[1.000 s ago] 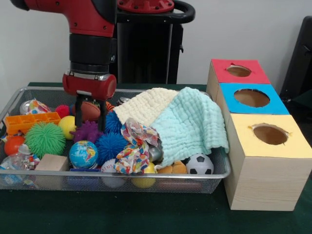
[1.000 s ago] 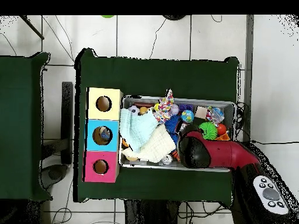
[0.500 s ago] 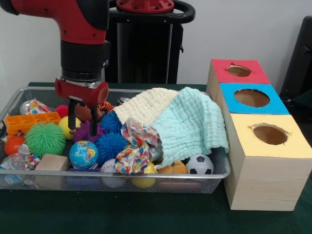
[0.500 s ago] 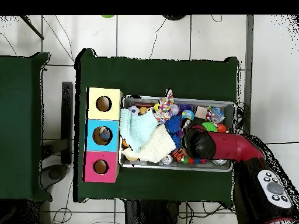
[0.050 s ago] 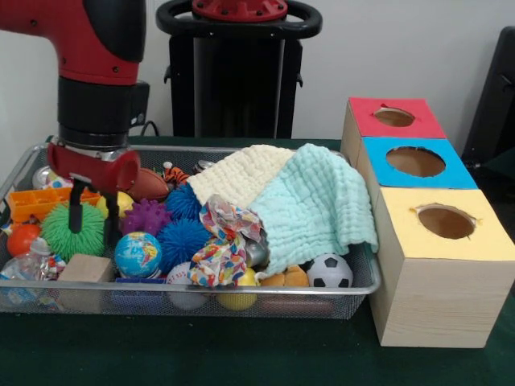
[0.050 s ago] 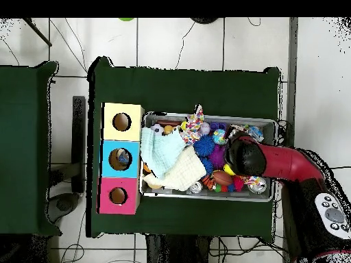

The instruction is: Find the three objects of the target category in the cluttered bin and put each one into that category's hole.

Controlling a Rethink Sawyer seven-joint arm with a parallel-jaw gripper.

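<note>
Here, a green-clothed table (image 5: 241, 362) is sitting before a pale wall (image 5: 402, 48); cloths (image 5: 298, 197) are hiding much of the left-side bin (image 5: 201, 301). The gripper (image 5: 90, 217) is hanging released, empty, over the green spiky ball (image 5: 68, 233).

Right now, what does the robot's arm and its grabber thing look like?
The glossy red arm has a black cylindrical wrist section. Below it sits a rounded red gripper with two thin, straight black fingers. From overhead, a grey oval button panel shows on the arm.
</note>
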